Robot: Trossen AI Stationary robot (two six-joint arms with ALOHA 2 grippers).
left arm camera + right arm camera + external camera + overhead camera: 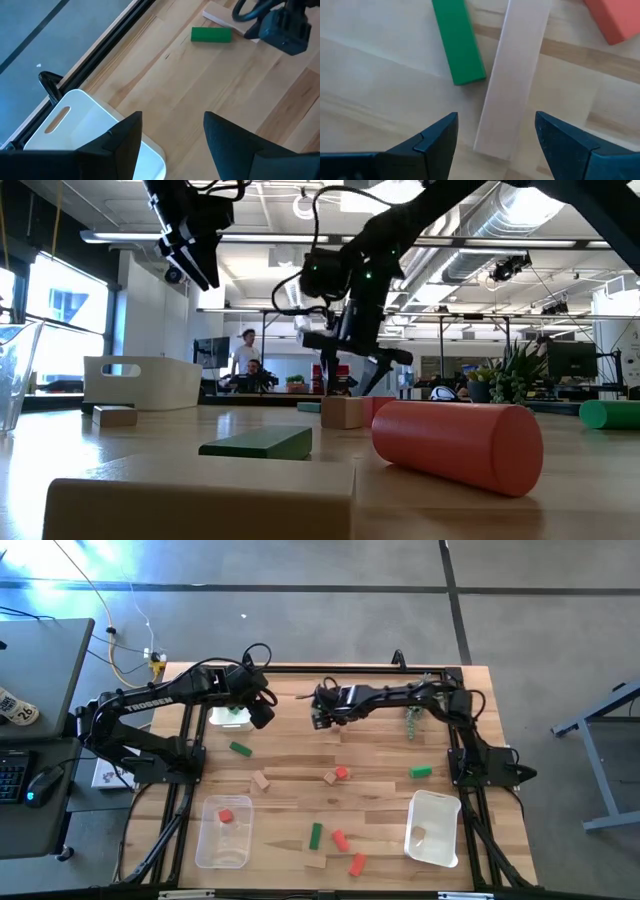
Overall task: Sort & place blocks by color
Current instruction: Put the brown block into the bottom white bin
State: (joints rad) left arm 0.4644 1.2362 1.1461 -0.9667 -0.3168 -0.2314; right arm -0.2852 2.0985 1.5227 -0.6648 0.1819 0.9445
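High view: left gripper (262, 716) open above the table's (300, 770) far left, beside a white tray (229, 717). Right gripper (320, 710) open near the far edge, mid-table. Blocks (338, 836) scattered toward the near edge.

Right wrist view: tan bar (511, 80) lies between the open fingers (439, 135), green bar (457, 41) close beside it.

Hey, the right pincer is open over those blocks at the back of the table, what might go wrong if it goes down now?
Two risks. The open right pincer hovers over a long tan wooden bar with a green wooden bar close beside it, so one finger could nudge or catch the green one. The tan bar lies angled between the fingers, so closing could twist it rather than grip it squarely.
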